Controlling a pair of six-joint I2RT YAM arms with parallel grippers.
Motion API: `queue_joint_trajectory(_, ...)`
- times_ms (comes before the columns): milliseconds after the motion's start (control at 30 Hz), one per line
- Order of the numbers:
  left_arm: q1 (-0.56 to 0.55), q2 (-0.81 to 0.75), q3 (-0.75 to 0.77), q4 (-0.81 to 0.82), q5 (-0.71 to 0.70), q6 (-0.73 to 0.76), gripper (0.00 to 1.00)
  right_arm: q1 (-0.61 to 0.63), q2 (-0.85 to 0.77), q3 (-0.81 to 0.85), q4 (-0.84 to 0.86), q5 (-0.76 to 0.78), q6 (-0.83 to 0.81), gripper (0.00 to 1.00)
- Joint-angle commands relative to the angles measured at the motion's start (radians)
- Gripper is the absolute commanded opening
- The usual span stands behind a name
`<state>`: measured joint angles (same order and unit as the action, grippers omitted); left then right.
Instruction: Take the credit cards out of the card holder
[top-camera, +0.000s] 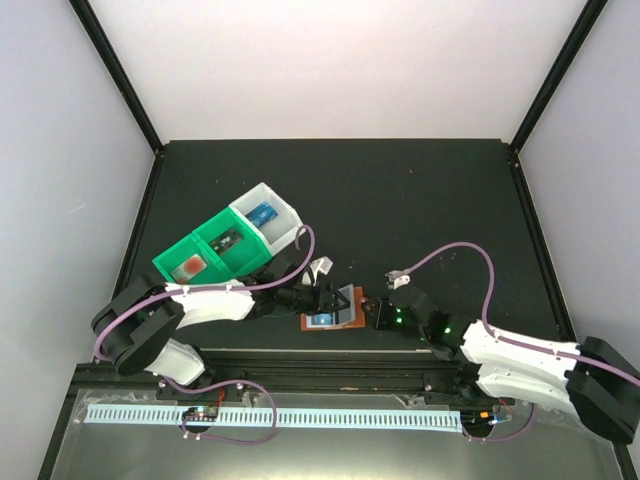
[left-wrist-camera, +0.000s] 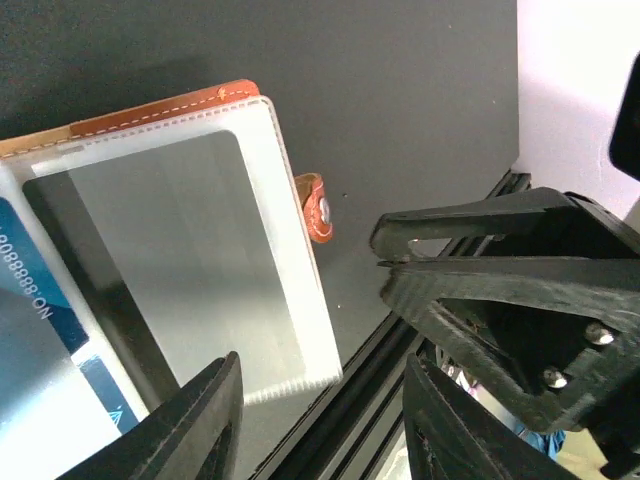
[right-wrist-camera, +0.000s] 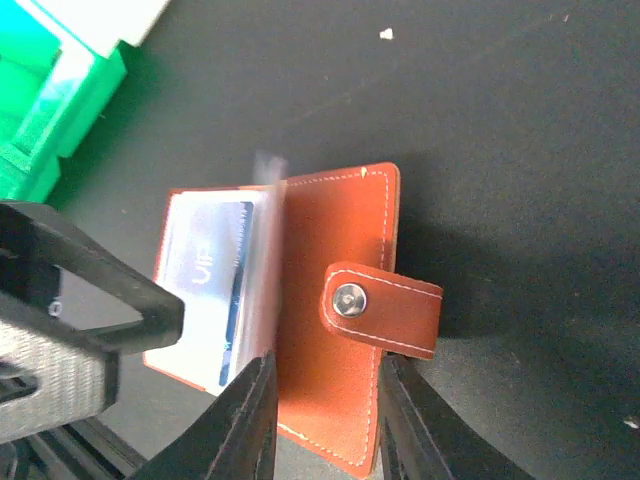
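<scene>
The brown card holder (top-camera: 348, 292) lies open near the table's front edge. In the right wrist view its brown cover (right-wrist-camera: 330, 240) with a snap strap (right-wrist-camera: 385, 305) shows beside a blue card (right-wrist-camera: 215, 280) under a clear pocket. The left wrist view shows a clear pocket (left-wrist-camera: 285, 260) over a dark card (left-wrist-camera: 180, 250), and the blue card (left-wrist-camera: 40, 330). My left gripper (left-wrist-camera: 320, 420) is open and empty over the pocket's corner (top-camera: 325, 297). My right gripper (right-wrist-camera: 325, 420) is open, its fingers on either side of the cover's near edge (top-camera: 372, 310).
A green-and-white bin tray (top-camera: 205, 262) stands at the left behind the holder; its compartments hold a red, a dark and a blue card-like item. A black rail (left-wrist-camera: 360, 400) runs along the table's front edge just below the holder.
</scene>
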<state>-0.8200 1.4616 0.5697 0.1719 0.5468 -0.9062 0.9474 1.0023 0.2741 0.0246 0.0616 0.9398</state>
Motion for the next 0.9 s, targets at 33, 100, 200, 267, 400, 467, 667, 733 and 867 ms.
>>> queue_joint_trajectory(33, -0.008, 0.008, 0.012, 0.102, 0.008, -0.016, 0.46, 0.004, -0.120, -0.013, -0.094, 0.040, -0.026, 0.31)
queue_joint_trajectory(100, -0.008, 0.000, -0.008, 0.120, -0.011, -0.027, 0.47, 0.005, -0.133, 0.002, -0.117, 0.027, -0.028, 0.32)
queue_joint_trajectory(200, -0.007, -0.003, -0.009, 0.093, -0.031, -0.014, 0.48, 0.005, -0.143, 0.017, -0.121, 0.004, -0.030, 0.31)
queue_joint_trajectory(267, -0.006, -0.001, -0.005, 0.059, -0.050, -0.004, 0.48, 0.004, -0.149, 0.024, -0.109, -0.019, -0.036, 0.32)
queue_joint_trajectory(400, 0.000, -0.006, -0.015, 0.019, -0.084, 0.004, 0.48, 0.005, -0.132, 0.058, -0.089, -0.065, -0.049, 0.27)
queue_joint_trajectory(467, 0.006, -0.007, -0.020, -0.006, -0.105, 0.003, 0.48, 0.005, -0.116, 0.068, -0.065, -0.088, -0.049, 0.25)
queue_joint_trajectory(667, 0.028, -0.016, -0.045, -0.009, -0.133, 0.005, 0.48, 0.005, -0.024, 0.108, -0.015, -0.134, -0.055, 0.23)
queue_joint_trajectory(733, 0.039, -0.012, -0.061, 0.008, -0.137, 0.000, 0.48, 0.005, 0.008, 0.120, -0.004, -0.135, -0.057, 0.22)
queue_joint_trajectory(867, 0.047, -0.003, -0.102, 0.062, -0.134, -0.013, 0.48, 0.004, 0.094, 0.137, 0.023, -0.089, -0.084, 0.20)
